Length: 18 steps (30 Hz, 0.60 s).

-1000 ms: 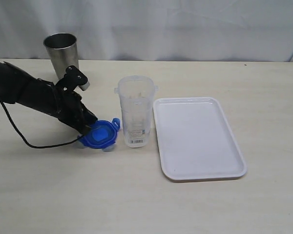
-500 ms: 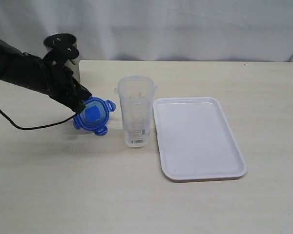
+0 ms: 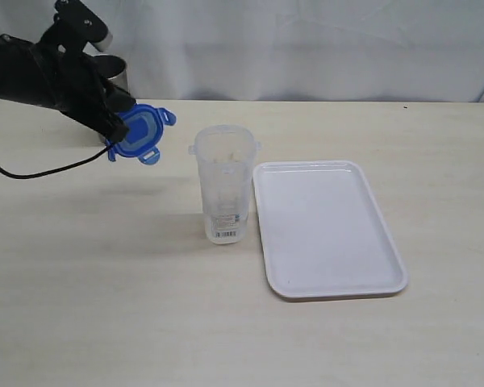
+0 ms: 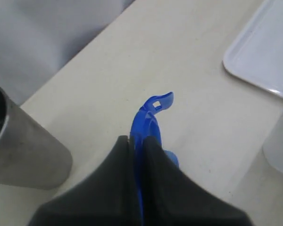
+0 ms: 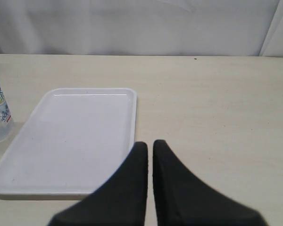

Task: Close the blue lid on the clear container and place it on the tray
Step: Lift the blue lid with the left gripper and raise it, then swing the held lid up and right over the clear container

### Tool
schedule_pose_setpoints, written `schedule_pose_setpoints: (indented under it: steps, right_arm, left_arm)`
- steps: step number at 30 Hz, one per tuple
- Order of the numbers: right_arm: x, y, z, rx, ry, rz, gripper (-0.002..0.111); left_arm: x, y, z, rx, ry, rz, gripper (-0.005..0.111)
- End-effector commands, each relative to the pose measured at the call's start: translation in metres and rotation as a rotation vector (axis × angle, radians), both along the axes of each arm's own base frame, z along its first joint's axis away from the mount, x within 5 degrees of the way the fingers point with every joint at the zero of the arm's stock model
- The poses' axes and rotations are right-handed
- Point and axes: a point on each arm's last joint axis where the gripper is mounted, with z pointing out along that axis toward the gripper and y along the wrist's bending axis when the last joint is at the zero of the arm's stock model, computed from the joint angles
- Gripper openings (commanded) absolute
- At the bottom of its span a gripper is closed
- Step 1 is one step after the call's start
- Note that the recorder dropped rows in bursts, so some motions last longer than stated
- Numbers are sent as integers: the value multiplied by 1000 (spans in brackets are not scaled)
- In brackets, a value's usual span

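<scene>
My left gripper is shut on the blue lid, holding it in the air, tilted, left of and about level with the top of the clear container. In the left wrist view the blue lid shows edge-on, pinched in the left gripper. The clear container stands upright and open-topped on the table, just left of the white tray. My right gripper is shut with nothing in it, near the tray; it does not show in the exterior view.
A grey steel cup stands at the back left, partly hidden behind my left arm; it also shows as the steel cup in the left wrist view. A black cable trails from the left arm over the table.
My left gripper has lifted the blue lid off the table, rising and drawing back to the left, away from the container. Container and tray have not moved.
</scene>
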Motion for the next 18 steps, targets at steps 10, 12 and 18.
schedule_pose_setpoints:
  steps: [10, 12, 18]
  right_arm:
    - [0, 0, -1, -5, -1, -5, 5]
    - [0, 0, -1, -5, -1, -5, 5]
    - [0, 0, -1, -5, -1, -5, 5]
  left_arm:
    - [0, -16, 36, 62, -198, 10, 0]
    - [0, -26, 39, 125, -272, 7, 0]
    - [-4, -55, 49, 269, -469, 48, 0]
